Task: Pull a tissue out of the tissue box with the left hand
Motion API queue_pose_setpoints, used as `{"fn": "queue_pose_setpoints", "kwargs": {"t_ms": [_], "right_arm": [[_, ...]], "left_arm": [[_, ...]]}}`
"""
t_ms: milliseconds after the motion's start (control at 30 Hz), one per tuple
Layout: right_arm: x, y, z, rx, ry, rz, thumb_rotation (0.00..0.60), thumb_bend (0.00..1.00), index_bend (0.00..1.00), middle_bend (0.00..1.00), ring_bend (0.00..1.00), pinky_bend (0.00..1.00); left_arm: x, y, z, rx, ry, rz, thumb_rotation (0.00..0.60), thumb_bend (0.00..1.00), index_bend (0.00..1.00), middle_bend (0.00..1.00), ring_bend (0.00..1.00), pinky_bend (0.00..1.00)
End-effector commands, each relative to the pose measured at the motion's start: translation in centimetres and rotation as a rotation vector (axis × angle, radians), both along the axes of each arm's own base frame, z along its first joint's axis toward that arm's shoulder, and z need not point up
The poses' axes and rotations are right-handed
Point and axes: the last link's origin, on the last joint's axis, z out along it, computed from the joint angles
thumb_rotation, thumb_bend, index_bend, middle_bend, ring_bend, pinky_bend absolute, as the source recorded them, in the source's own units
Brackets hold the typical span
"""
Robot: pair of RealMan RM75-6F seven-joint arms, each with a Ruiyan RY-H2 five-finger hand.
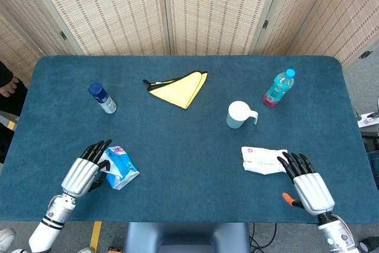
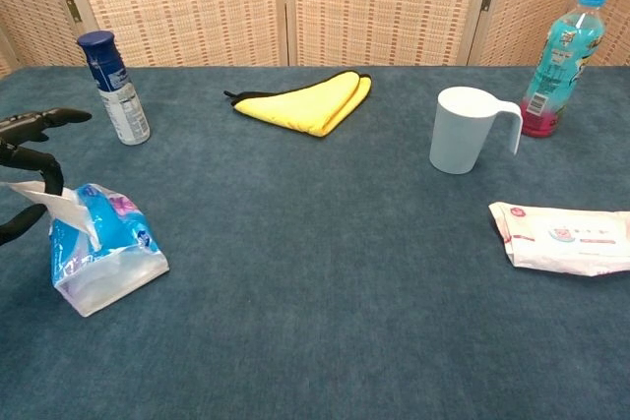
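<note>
At the near left corner of the blue worktop [image 1: 177, 140], the soft tissue box [image 2: 98, 253] lies tilted with a white tissue [image 2: 49, 196] sticking out of its top, and the left hand [image 1: 86, 170] sits against its left side with its dark fingers [image 2: 34, 159] curled onto that tissue, though whether they truly pinch it cannot be told. The right hand [image 1: 308, 185] hovers open above the near right edge, holding nothing, its fingertips above a white wipes pack [image 1: 263, 159]. Farther back stand a spray can [image 1: 102, 98], a yellow cloth [image 1: 177, 89], a white mug [image 1: 240, 114] and a blue bottle [image 1: 278, 88].
</note>
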Motion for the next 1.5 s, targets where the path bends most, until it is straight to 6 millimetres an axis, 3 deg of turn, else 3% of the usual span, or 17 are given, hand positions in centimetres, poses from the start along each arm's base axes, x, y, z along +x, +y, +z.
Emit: {"fn": "queue_pose_setpoints", "kwargs": {"t_ms": [33,367,600,800,1067,1367,1500], "right_arm": [[0.0,0.0,0.0,0.0,0.0,0.0,0.6,0.15,0.0,0.0,0.0,0.04],[0.1,0.1,0.2,0.001,-0.008,0.004,0.6,0.15,0.0,0.0,0.0,0.04],[0.3,0.3,0.4,-0.003,-0.019,0.014,0.6,0.15,0.0,0.0,0.0,0.03],[0.3,0.4,0.5,-0.001,-0.02,0.02,0.6,0.15,0.0,0.0,0.0,0.03],[0.4,0.5,0.6,-0.005,-0.023,0.026,0.6,0.15,0.0,0.0,0.0,0.03],[0.3,0.5,0.4,0.001,-0.015,0.021,0.6,0.15,0.0,0.0,0.0,0.03],[0.2,0.4,0.3,0.005,-0.008,0.014,0.6,0.15,0.0,0.0,0.0,0.04]], "left_arm": [[0.5,-0.2,0.4,0.006,-0.009,-0.015,0.6,0.59,0.66,0.04,0.01,0.19],[3.8,0.7,3.0,0.069,-0.032,-0.071,0.6,0.59,0.67,0.04,0.02,0.19],[6.2,1.6,6.3,0.136,-0.028,-0.097,0.6,0.59,0.67,0.04,0.02,0.19],[7.0,2.0,9.1,0.216,-0.038,-0.109,0.6,0.59,0.67,0.05,0.02,0.19],[4.6,2.5,10.5,0.248,-0.04,-0.018,0.6,0.59,0.67,0.06,0.03,0.19],[-1.8,2.2,8.2,0.223,-0.037,0.158,0.6,0.6,0.67,0.06,0.03,0.19],[-3.6,1.8,7.1,0.205,-0.067,0.209,0.6,0.59,0.66,0.06,0.02,0.19]]}}
